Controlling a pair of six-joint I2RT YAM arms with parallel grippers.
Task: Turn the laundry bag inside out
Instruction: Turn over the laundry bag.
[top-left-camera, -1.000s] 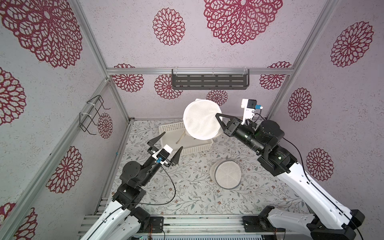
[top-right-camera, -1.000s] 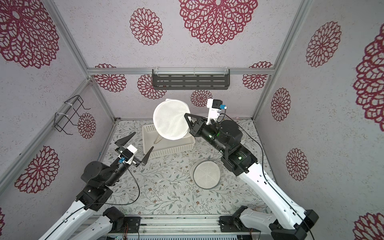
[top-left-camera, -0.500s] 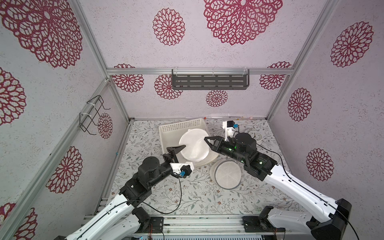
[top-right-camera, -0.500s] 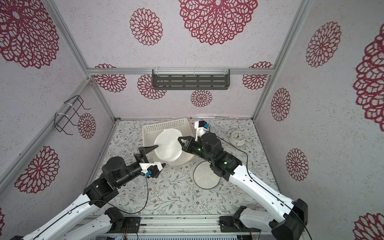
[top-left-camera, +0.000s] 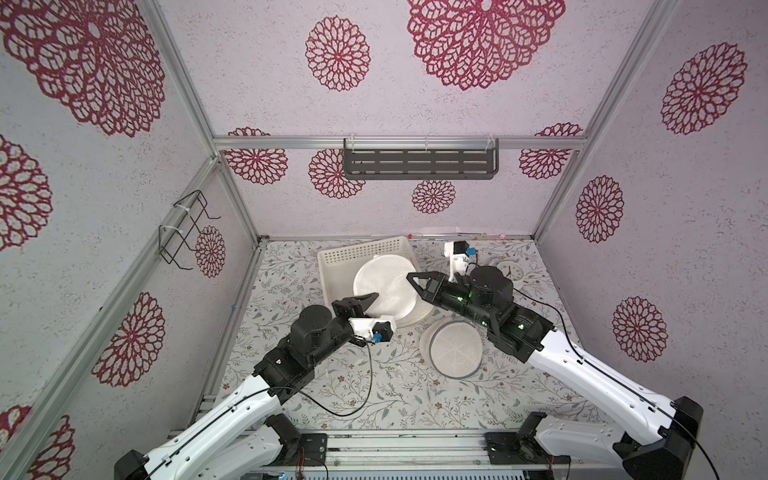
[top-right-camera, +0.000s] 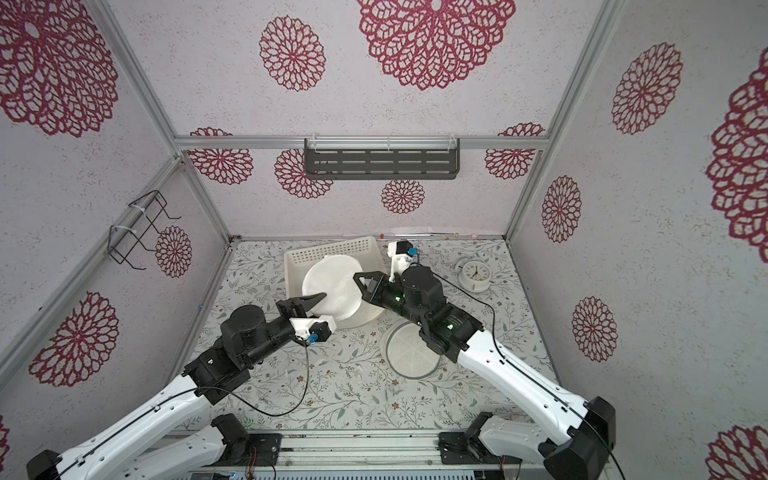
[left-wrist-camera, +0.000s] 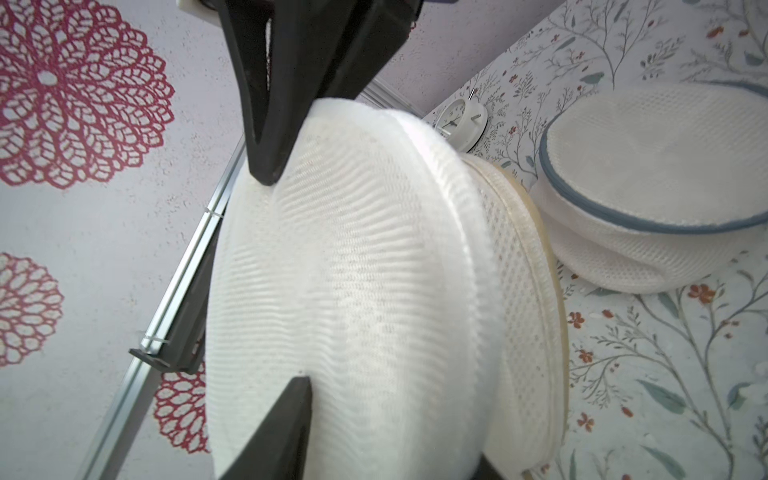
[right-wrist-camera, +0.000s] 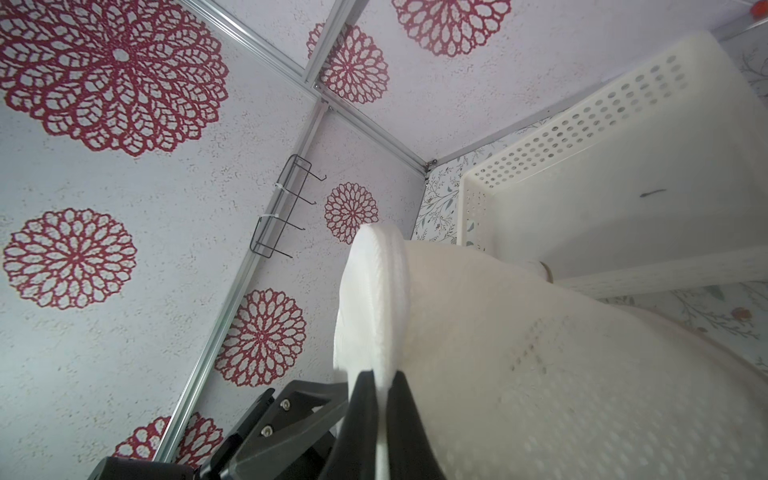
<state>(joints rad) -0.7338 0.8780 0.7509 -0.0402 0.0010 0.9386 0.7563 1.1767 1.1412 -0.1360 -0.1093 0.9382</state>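
The laundry bag (top-left-camera: 382, 286) is a round white mesh drum with a cream rim, held tilted over the front of the white basket in both top views. My right gripper (top-left-camera: 410, 276) is shut on its upper edge; in the right wrist view the fingertips (right-wrist-camera: 365, 386) pinch the thick white rim (right-wrist-camera: 374, 291). My left gripper (top-left-camera: 372, 297) comes in from the opposite side, and in the left wrist view its two jaws straddle the bag (left-wrist-camera: 353, 270) with the mesh between them, not yet pressed. The bag's far side is hidden.
A second mesh bag with a grey rim (top-left-camera: 455, 349) lies on the floral table in front of the right arm. A white alarm clock (top-right-camera: 473, 274) stands at the back right. The perforated basket (top-left-camera: 361, 253) sits at the back, under a dark wall shelf (top-left-camera: 419, 164).
The right gripper brought the bag down from high up to the basket's front. The left arm moved down and to the right, and its open jaws are closing on the bag.
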